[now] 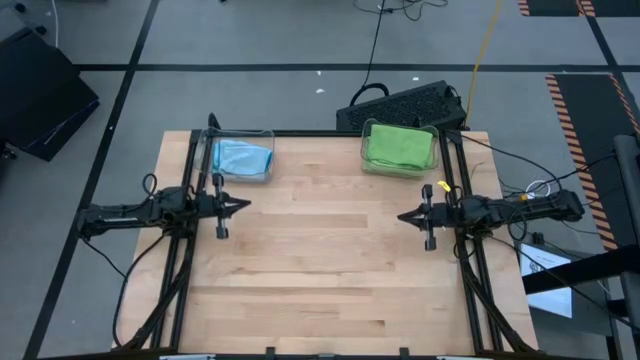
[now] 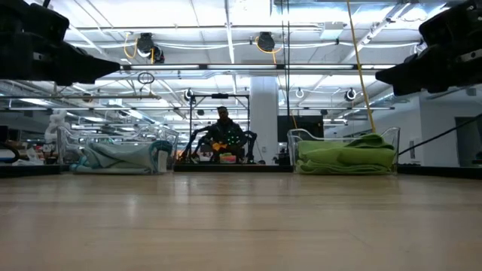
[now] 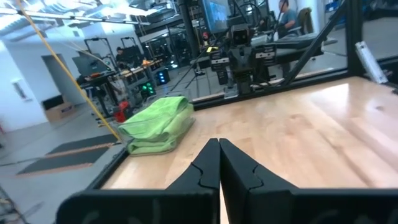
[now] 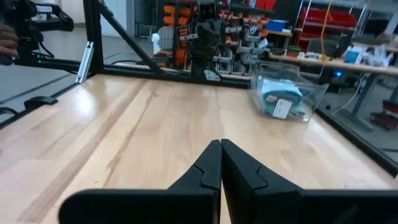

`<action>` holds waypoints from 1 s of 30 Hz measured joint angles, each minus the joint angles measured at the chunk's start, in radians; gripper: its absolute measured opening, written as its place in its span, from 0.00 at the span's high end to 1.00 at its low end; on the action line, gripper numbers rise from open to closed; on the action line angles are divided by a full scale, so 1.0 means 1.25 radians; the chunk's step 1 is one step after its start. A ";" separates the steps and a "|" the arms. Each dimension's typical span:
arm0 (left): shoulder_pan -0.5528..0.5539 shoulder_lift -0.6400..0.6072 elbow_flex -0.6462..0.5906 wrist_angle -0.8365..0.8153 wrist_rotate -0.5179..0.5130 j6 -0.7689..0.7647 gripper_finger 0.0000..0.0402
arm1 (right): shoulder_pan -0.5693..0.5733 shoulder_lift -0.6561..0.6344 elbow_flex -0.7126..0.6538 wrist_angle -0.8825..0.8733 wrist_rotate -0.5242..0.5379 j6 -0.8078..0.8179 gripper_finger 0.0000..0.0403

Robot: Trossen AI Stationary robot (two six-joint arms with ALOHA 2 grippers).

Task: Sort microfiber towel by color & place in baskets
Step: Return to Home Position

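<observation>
A light blue towel lies in a clear basket at the table's far left; it also shows in the right wrist view. A green towel lies in a second clear basket at the far right; it also shows in the left wrist view. My left gripper is shut and empty at the left side, above the table. My right gripper is shut and empty at the right side, facing it.
The bare wooden table stretches between and in front of the two arms. A black keyboard-like object lies just beyond the far edge, behind the green towel's basket. A black frame runs along both sides.
</observation>
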 joint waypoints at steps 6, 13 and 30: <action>0.020 0.000 0.000 -0.001 0.004 -0.004 0.99 | 0.000 0.003 0.000 0.001 0.000 -0.007 1.00; 0.020 0.000 0.000 -0.003 0.019 -0.036 0.99 | 0.000 0.003 0.000 0.002 -0.001 -0.003 1.00; -0.005 0.081 0.000 -0.003 0.036 -0.147 0.99 | 0.000 0.003 0.000 0.004 0.000 -0.124 1.00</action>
